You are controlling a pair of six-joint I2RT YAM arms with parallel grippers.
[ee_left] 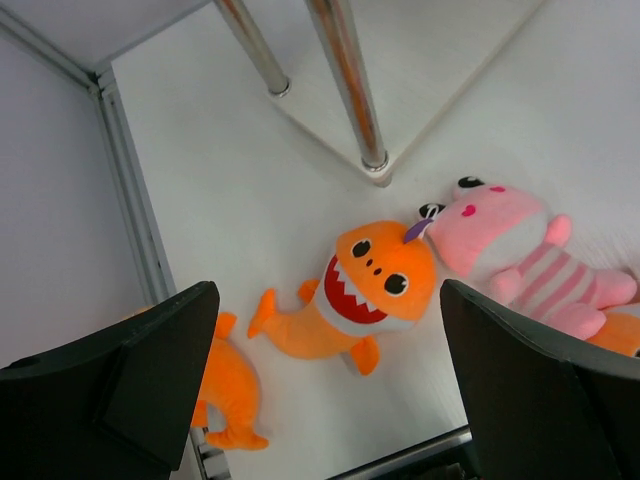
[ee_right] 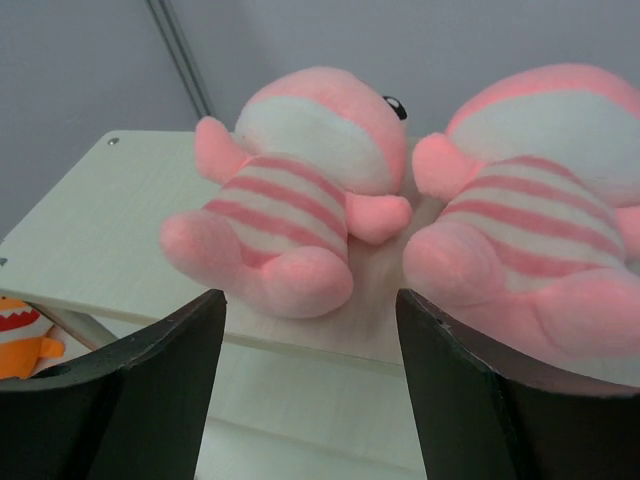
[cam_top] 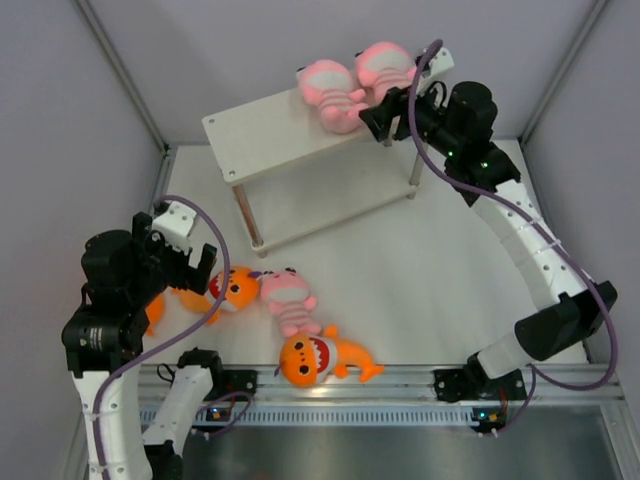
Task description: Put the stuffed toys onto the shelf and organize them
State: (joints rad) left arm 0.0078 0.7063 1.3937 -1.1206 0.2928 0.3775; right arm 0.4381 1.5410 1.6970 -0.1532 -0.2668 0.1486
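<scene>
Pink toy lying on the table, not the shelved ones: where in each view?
Top external: pink toy low centre, right of the orange shark.
Left wrist: pink toy right of centre, beside that shark.
Right wrist: not in it.
Shared landmark: the shelf, its legs in left wrist, its top board in right wrist.

The right arm reaches from its base, well in front of the shelf, up to the shelf's right end, with its elbow bent outward to the right. The right gripper sits at the near edge of the top board, jaws spread wide and holding nothing. The left arm stands folded, well in front of the shelf's left end. The left gripper angles down toward the shelf, jaws wide apart and empty.
</scene>
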